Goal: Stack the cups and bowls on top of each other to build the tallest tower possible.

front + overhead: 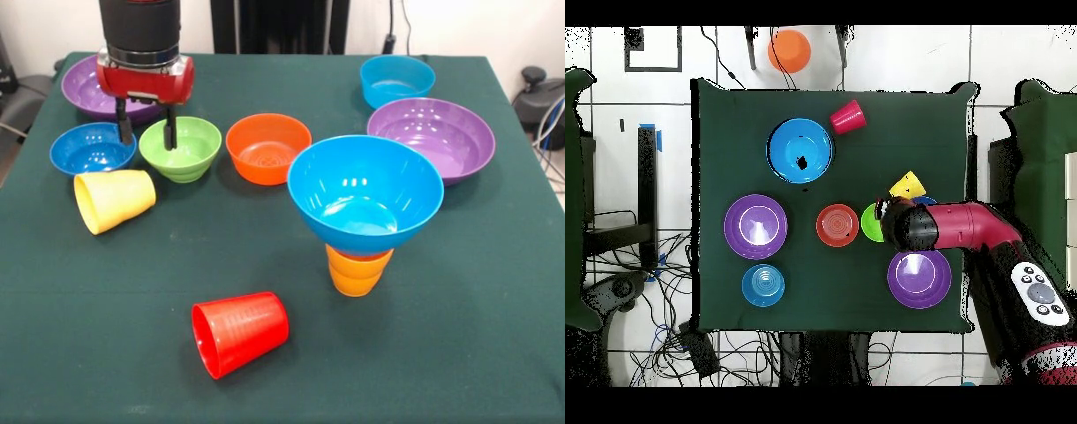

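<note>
- The gripper [147,134] hangs over the left end of the bowl row, fingers spread apart and gripping nothing; one black finger [170,131] dips inside the green bowl [181,148], the other [125,123] comes down outside its rim, so the two straddle the bowl's wall. Whether either pad touches the plastic, I cannot tell.
- Tight quarters there: the dark blue bowl [92,148] sits just beside the green one, and a purple bowl [88,88] lies right behind, partly hidden by the arm [965,228].
- On the green bowl's other side stands the orange bowl [267,147], open side up, empty.
- The yellow cup [115,200] lies on its side just in front of the dark blue bowl.
- The red cup [239,332] lies on its side too, well apart, towards the front.
- The tower [362,221]: a large blue bowl [365,194] perched upright on the orange cup [356,269].
- Beyond it, the second purple bowl [433,137] and the cyan bowl [397,80], both empty.
</note>
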{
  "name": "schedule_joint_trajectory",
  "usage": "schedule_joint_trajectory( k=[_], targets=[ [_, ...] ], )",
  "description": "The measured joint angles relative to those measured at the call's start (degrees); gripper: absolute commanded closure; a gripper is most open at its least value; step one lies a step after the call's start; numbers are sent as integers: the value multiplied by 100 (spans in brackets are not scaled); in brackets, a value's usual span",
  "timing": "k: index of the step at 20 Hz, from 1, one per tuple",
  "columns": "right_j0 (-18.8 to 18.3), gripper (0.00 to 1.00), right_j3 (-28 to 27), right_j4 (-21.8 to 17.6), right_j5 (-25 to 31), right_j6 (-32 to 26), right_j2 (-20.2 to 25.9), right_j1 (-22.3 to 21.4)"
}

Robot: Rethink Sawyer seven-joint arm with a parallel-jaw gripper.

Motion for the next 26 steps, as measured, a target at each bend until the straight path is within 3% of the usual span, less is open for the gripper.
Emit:
schedule_joint_trajectory(
  k=[10, 21, 26],
  targets=[
    [47, 0, -73, 1, 0, 0, -195, 145],
    [305, 0, -640, 7, -329, 0, -406, 1012],
    [457, 0, -775, 44, -423, 0, -528, 1048]
  ],
)
